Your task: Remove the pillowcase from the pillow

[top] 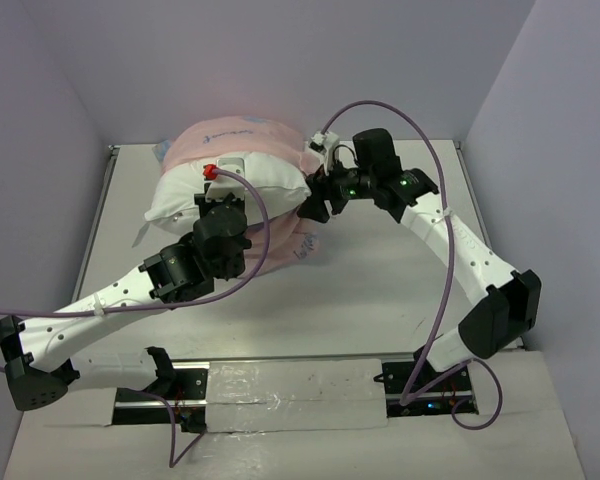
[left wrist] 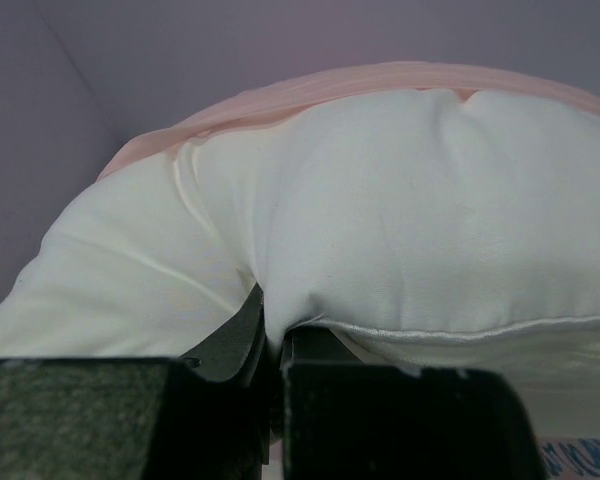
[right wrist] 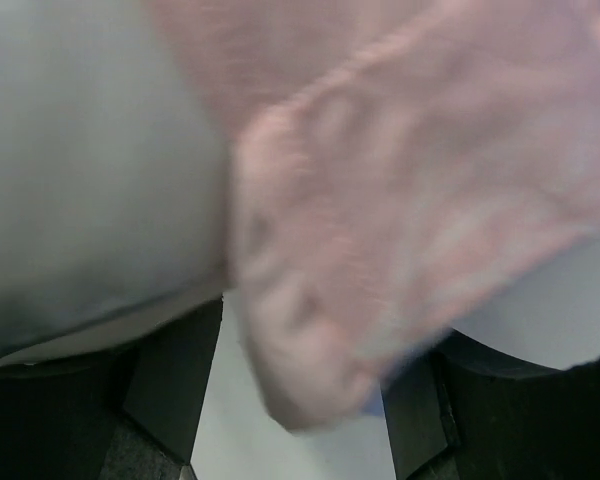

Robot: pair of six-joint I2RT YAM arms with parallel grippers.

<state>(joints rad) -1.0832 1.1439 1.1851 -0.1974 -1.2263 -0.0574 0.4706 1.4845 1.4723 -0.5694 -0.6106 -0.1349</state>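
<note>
Overhead, the plump plain white pillow (top: 180,197) is held up above the white table (top: 380,280), the thin pale pink fabric pillowcase (top: 242,136) covering its far half. In the left wrist view, the left gripper (left wrist: 277,335) is clenching the pillow's seam. In the right wrist view, the right gripper (right wrist: 300,375) is standing spread around a blurred pillowcase fold.

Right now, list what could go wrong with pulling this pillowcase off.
1. The right end effector stands open around a hanging fold of the pillowcase; closing late or shallow may miss the fabric.
2. The left end effector pinches only the pillow near its seam; a hard pull might slip it free.
3. The pillowcase covers the pillow's far side, so it could bunch there.
</note>
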